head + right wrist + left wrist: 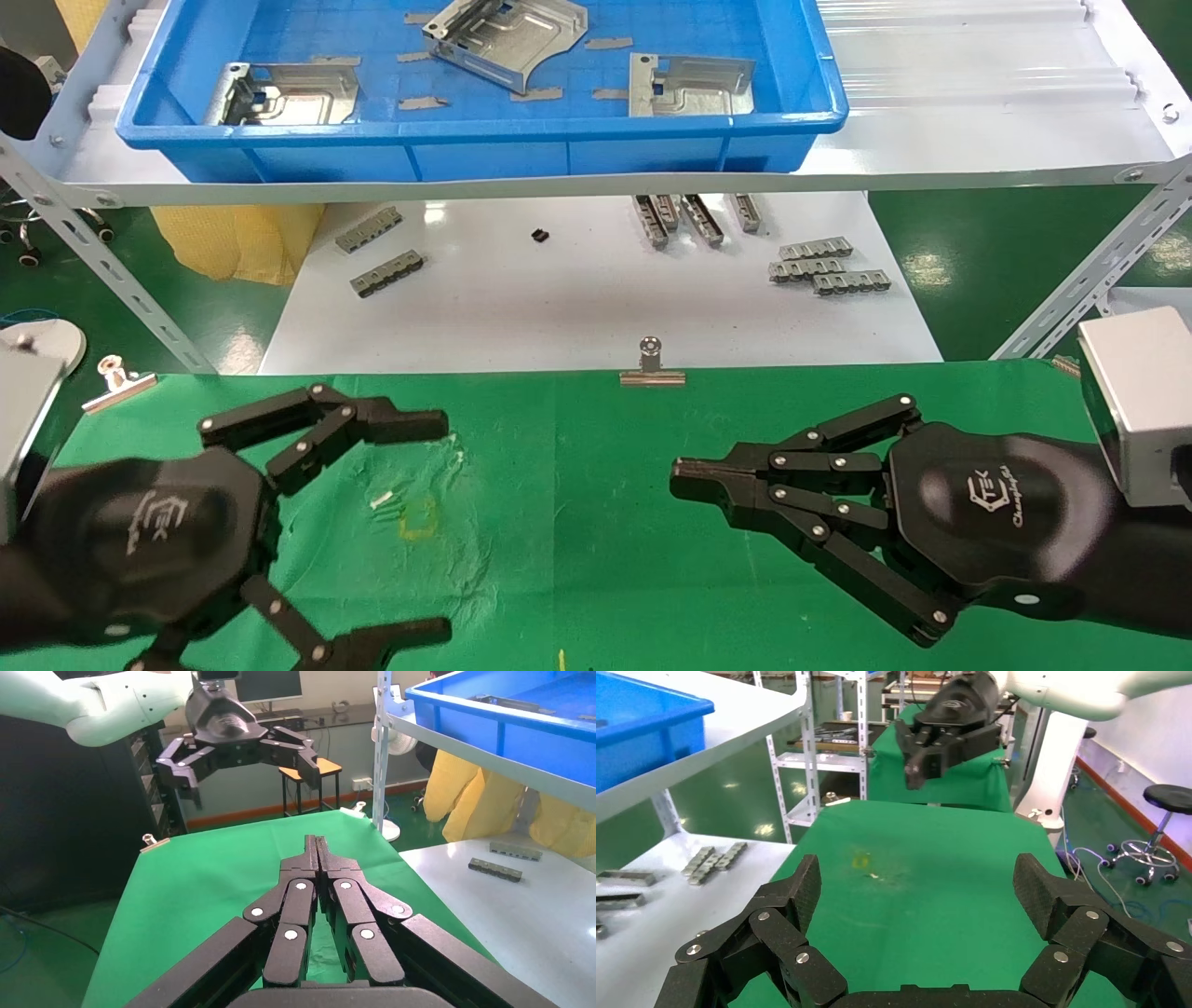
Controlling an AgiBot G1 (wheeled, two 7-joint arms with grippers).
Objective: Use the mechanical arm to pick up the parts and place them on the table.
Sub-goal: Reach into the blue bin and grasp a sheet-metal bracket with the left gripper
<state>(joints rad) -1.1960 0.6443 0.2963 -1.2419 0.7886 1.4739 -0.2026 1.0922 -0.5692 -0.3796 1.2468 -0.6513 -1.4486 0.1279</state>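
Three silver parts lie in the blue bin up on the shelf: one on the left [289, 93], one tilted in the middle [507, 37], one on the right [689, 86]. Neither gripper is near them. My left gripper [438, 529] hangs open and empty over the left front of the green table [577, 522]; in the left wrist view its fingers [807, 881] are spread wide over bare cloth. My right gripper [680, 475] is shut on nothing above the table's right side, its fingertips pressed together [316, 843] and pointing toward the left arm.
The blue bin [484, 158] sits on a white shelf [978, 112] above a glossy white tabletop [577, 298] strewn with grey slotted strips [829, 266]. Binder clips [652, 365] hold the cloth's far edge. A yellow mark [419, 517] stains the cloth.
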